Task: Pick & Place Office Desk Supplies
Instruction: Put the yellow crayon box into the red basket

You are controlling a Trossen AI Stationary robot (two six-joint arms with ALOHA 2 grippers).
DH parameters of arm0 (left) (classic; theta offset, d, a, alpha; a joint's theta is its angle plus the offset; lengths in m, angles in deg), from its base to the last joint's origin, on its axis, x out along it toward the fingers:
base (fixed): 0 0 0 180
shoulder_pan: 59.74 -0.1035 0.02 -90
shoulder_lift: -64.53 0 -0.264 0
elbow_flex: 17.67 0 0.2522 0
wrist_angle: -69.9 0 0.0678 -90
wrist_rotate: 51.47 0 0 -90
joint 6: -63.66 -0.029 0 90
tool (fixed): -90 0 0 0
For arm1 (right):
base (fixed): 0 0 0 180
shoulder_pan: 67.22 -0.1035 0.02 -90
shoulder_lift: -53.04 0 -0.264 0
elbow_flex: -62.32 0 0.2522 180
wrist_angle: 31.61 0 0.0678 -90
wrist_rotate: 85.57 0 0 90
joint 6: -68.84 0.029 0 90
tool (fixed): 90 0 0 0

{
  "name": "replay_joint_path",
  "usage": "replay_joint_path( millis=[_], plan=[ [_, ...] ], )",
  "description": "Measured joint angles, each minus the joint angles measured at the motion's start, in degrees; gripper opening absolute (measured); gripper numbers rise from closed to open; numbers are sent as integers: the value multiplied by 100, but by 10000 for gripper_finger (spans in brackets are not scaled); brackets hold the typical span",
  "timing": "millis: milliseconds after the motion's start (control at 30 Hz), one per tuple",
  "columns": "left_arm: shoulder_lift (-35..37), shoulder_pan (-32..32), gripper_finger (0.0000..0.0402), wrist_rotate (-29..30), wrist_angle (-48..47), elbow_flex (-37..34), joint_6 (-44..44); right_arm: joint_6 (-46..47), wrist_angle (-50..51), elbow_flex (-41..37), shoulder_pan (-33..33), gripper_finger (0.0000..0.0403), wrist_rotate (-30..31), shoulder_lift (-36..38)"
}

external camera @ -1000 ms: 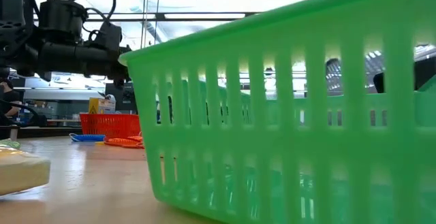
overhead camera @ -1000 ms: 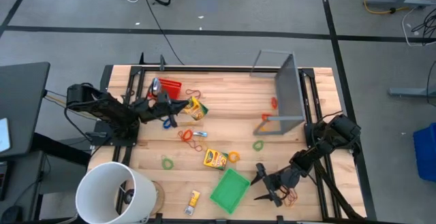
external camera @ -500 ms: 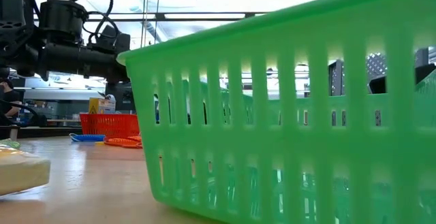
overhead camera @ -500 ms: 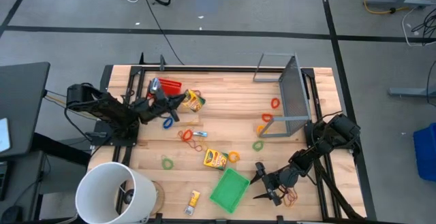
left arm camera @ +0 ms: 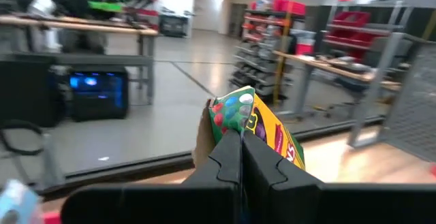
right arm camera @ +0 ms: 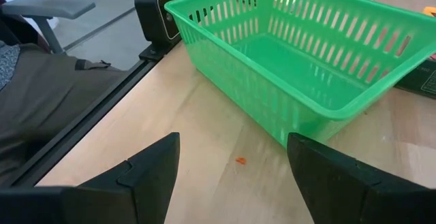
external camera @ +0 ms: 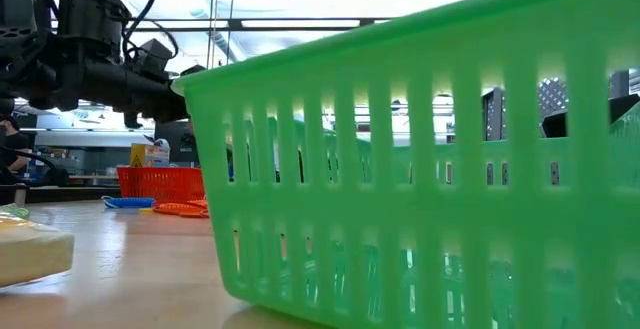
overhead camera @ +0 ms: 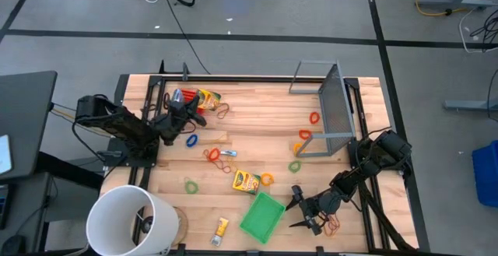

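Since a second ago your left gripper (overhead camera: 194,106) has carried the yellow packet (overhead camera: 208,97) from the middle of the far-left part of the table (overhead camera: 257,131) up toward the far edge, so it now hangs over the red basket (overhead camera: 196,98). The mesh box (overhead camera: 333,104) at the far right has also shifted a little. In the left wrist view the jaws are pinched shut on the packet's lower edge (left arm camera: 253,125), which stands upright above them with its printed face showing.

Judging from where the packet hangs, the red basket is the likely drop spot. Before you release, bring the packet down close to the basket; let go from this height and a flat, light packet may flutter or land across the rim. The grip is only on one edge, so move slowly and avoid wrist twists that could swing it loose.

Your right gripper (overhead camera: 299,211) waits near the front edge beside the green basket (overhead camera: 261,215), jaws spread wide and holding nothing; the right wrist view shows the green basket (right arm camera: 300,54) with nothing in it. Leave that arm parked. A second yellow packet (overhead camera: 246,181) and scattered rubber bands (overhead camera: 220,154) remain on the table for later.
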Motion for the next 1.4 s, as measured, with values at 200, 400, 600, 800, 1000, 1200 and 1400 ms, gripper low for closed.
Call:
replay_joint_path(
  millis=[200, 400, 600, 800, 1000, 1200, 1400],
  plan=[
    [0, 313, 2, 1203, 11, 305, -795, -1, 11, 0, 0, 279, 0, 0],
    [0, 614, 2, 2286, 7, 627, -1883, -3, 11, 0, 0, 279, 0, 0],
    [0, 882, 2, 3315, -6, 798, -2822, -6, 11, 0, 0, 279, 2, 0],
    [0, 1087, 2, 3736, -20, 812, -3119, -12, 11, 0, 0, 279, 2, 0],
    [-1, 1066, 2, 3735, -374, 812, -3154, -8, 9, 0, 0, 279, 2, 0],
    [-4, 1066, 2, 3728, -1038, 812, -2755, -17, 9, 0, -2, 279, 2, 0],
    [-7, 1066, 2, 3726, -1600, 813, -2429, -18, 9, 0, 0, 279, 2, 0]
  ],
)
